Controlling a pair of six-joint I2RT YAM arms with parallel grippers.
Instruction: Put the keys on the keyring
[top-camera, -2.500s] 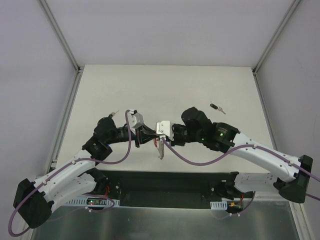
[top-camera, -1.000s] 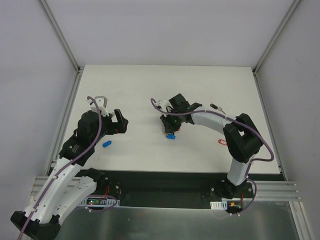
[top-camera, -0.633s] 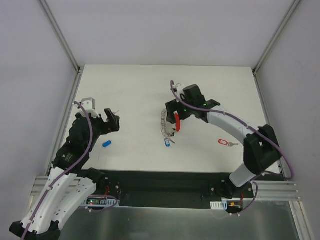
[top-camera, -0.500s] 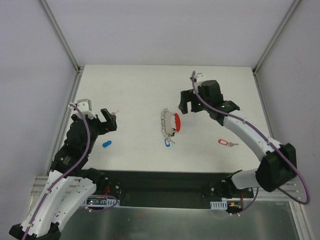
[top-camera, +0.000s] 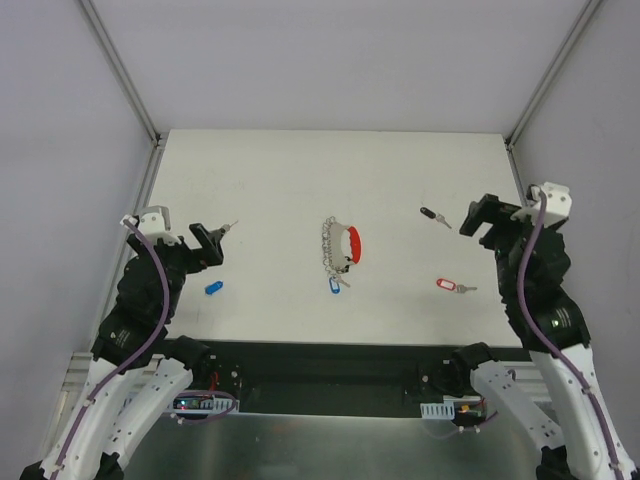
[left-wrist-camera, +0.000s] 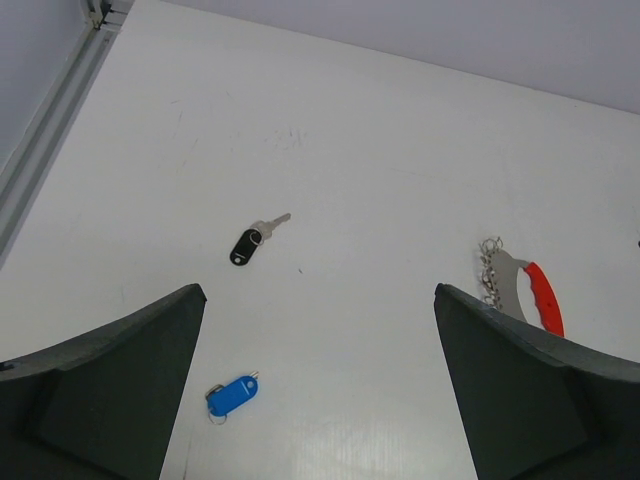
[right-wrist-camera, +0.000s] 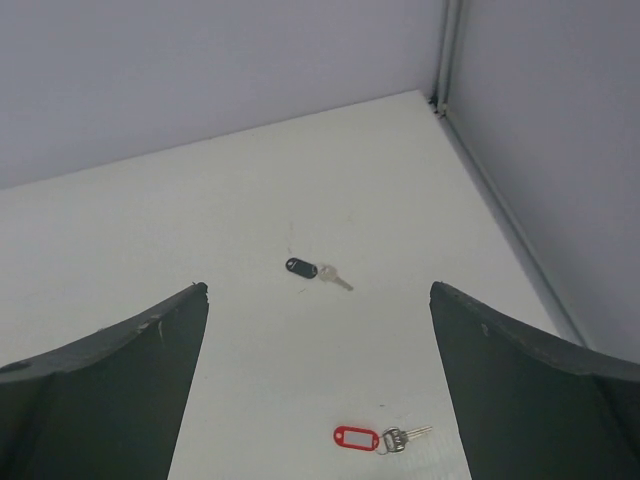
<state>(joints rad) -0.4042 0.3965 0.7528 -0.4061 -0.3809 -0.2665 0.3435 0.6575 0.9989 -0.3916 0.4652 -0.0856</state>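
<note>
My L pincer (left-wrist-camera: 315, 295) & R pincer (right-wrist-camera: 318, 290) both gape wide, empty. Keyring (top-camera: 340, 245) lies on table (top-camera: 270, 170) betw. them, well apart from both. Red-tag key (right-wrist-camera: 358, 437) near R, blue-tag key (left-wrist-camera: 233, 394) near L.

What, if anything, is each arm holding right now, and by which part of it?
Nothing is held. The left gripper and right gripper both stand open and empty; the keyring and the keys lie on the table, apart from both.

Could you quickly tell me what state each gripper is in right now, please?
Left gripper: open, holding nothing.
Right gripper: open, holding nothing.
</note>
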